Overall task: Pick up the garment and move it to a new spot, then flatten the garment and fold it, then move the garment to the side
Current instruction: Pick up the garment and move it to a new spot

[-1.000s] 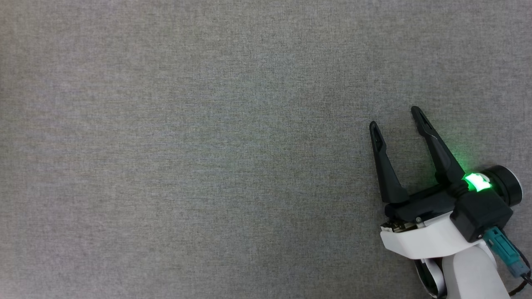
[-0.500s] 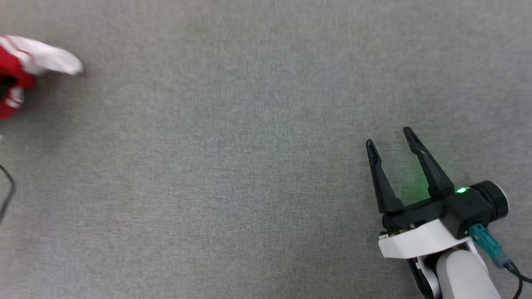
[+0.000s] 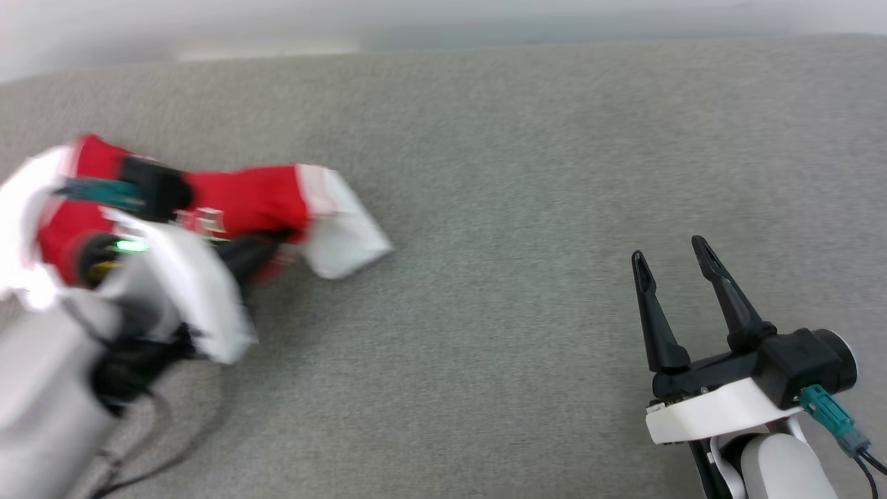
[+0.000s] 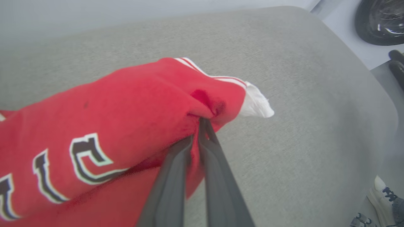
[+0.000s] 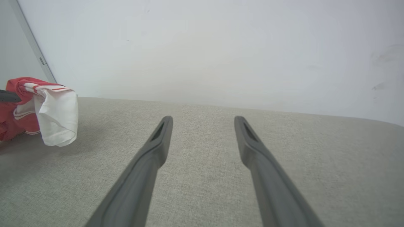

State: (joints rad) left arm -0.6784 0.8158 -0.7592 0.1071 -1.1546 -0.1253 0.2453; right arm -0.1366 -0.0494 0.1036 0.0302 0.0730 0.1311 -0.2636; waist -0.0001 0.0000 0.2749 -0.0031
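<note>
Over grey fabric before a white wall, left gripper clamps the garment (right gripper gapes).

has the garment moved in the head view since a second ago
Yes. The garment, pinched by the left end effector, has come rightward across the table, closing on the right end effector, which barely shifted in that view.

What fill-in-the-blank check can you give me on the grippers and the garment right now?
1. The left gripper is shut on the garment, whose body is ____.
2. The right gripper has jaws that stand ____ and hold nothing.
3. The garment's short sleeve is ____.
Missing words: red; open; white.
</note>
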